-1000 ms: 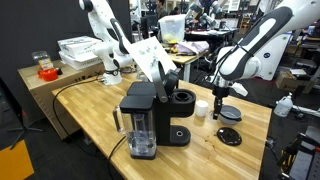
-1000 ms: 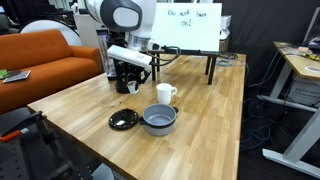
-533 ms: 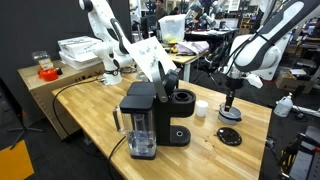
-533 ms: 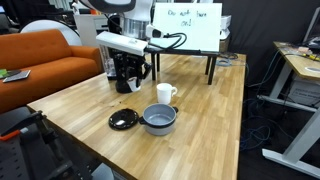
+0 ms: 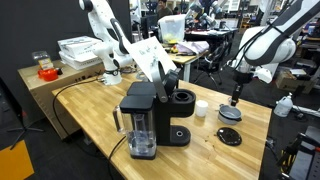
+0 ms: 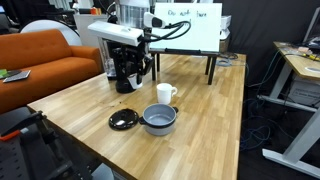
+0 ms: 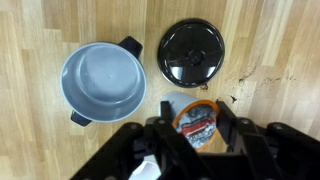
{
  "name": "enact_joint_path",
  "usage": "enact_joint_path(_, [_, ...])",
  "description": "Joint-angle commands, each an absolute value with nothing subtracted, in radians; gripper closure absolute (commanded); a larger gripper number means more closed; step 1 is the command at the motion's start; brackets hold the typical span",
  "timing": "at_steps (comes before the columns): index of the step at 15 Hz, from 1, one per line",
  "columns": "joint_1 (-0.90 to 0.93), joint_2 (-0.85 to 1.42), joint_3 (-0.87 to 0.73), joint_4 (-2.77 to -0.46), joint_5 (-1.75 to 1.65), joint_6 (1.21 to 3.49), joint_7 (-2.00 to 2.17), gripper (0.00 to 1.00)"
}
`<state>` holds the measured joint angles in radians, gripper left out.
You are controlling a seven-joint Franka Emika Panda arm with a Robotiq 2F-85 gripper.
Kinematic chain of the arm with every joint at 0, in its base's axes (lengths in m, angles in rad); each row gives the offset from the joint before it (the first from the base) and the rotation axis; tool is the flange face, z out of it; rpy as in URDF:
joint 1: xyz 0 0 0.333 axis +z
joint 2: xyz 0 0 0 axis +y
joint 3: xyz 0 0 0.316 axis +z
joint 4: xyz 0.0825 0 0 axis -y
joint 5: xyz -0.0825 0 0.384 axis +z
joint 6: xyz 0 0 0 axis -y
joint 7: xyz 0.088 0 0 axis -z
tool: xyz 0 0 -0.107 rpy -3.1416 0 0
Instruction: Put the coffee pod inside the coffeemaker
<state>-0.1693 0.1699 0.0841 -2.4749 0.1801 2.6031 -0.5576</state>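
Fingers (image 7: 226, 132) closed on the coffee pod (image 7: 197, 118); its orange-rimmed top faces the wrist camera, and it is held clear above the table (image 7: 270, 40). Beneath lie a grey pot (image 7: 103, 82) and a black lid (image 7: 192, 53), near each other but apart. In an exterior view the coffeemaker (image 5: 150, 115) stands well apart from the fingers, with a white cup (image 5: 201, 108) between them.
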Motion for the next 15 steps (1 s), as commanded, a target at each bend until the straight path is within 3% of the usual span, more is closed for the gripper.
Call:
enact_joint_path(1, [-0.166,0.13,0.067,-2.503,0.256,2.621,-0.568,0.77])
enact_joint_path(15, [-0.179,0.094,0.019,-2.53,0.604,2.691,-0.572,0.77])
